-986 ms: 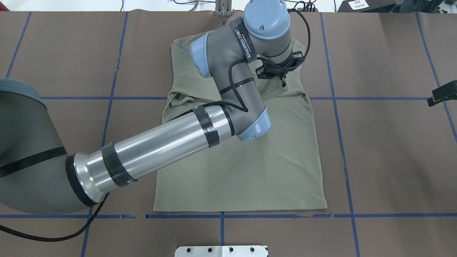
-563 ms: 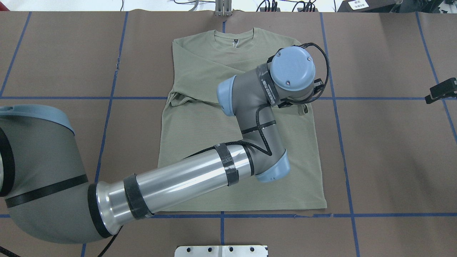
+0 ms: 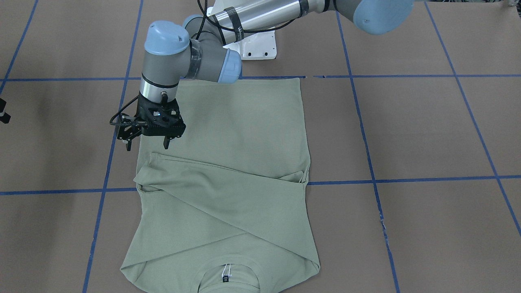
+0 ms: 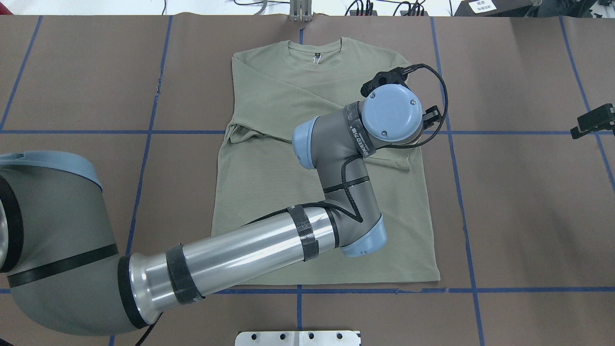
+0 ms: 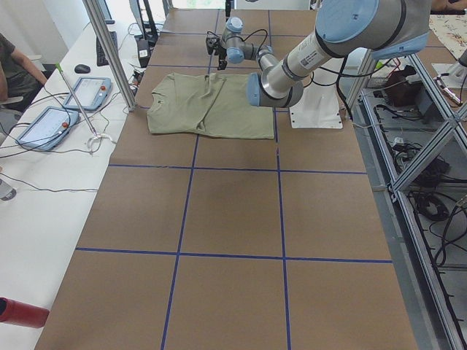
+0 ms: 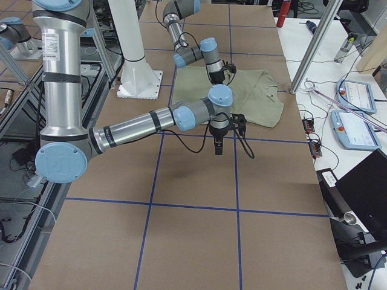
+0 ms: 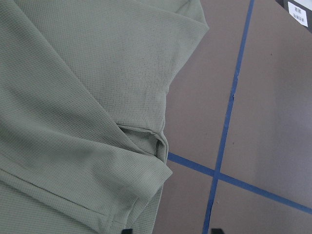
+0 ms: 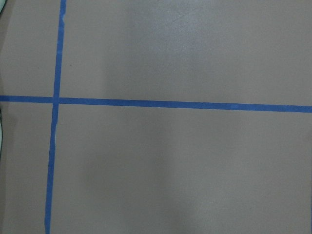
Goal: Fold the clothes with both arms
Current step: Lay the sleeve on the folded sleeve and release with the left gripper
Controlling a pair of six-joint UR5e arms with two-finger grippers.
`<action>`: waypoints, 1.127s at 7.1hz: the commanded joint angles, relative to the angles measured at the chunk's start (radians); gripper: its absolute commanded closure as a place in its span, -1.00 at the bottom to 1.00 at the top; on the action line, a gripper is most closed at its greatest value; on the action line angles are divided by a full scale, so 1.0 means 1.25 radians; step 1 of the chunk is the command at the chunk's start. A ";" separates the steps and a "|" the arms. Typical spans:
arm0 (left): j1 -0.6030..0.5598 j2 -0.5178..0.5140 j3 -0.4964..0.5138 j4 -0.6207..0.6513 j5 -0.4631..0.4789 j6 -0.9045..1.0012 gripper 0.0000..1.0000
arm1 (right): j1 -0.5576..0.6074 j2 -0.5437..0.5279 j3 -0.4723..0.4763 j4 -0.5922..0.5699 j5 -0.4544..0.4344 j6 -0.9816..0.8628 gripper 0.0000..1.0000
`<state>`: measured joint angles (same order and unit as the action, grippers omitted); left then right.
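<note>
The pale sage-green shirt (image 4: 269,168) lies flat on the brown table, neck label (image 4: 316,57) at the far side, with both sleeves folded across the chest (image 3: 211,179). My left arm (image 4: 250,250) reaches across it. The left gripper (image 3: 147,144) hangs open and empty just above the shirt's right edge, near the folded sleeve's cuff (image 4: 401,163). In the overhead view it is hidden under the wrist cap. The left wrist view shows shirt fabric (image 7: 73,97) and two separate fingertips (image 7: 218,230). My right gripper (image 6: 217,146) hangs over bare table to the shirt's right; I cannot tell if it is open.
Blue tape lines (image 4: 451,132) grid the brown table. The white pedestal base (image 3: 256,44) stands at the near edge. In the exterior left view, tablets (image 5: 87,91), cables and a metal post (image 5: 109,51) stand on a white side bench, with a person (image 5: 11,65) seated there.
The left arm swung from over the collar toward the shirt's right edge, bringing the sleeve end across. The sleeve now lies flat and the gripper is open above it.
</note>
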<state>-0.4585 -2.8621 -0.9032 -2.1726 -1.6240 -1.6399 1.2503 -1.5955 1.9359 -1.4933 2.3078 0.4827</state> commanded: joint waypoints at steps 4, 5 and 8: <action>-0.052 0.334 -0.590 0.354 -0.095 0.236 -1.00 | -0.130 -0.063 0.016 0.252 -0.026 0.258 -1.00; -0.054 0.383 -0.679 0.411 -0.095 0.282 -1.00 | -0.204 -0.081 0.016 0.309 -0.065 0.343 -1.00; -0.055 0.577 -0.847 0.435 -0.096 0.390 -1.00 | -0.464 -0.086 0.056 0.323 -0.247 0.580 -0.99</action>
<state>-0.5270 -2.2324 -1.8841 -1.6378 -1.7436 -1.2026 0.8085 -1.7000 1.9775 -1.0974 2.0903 1.0762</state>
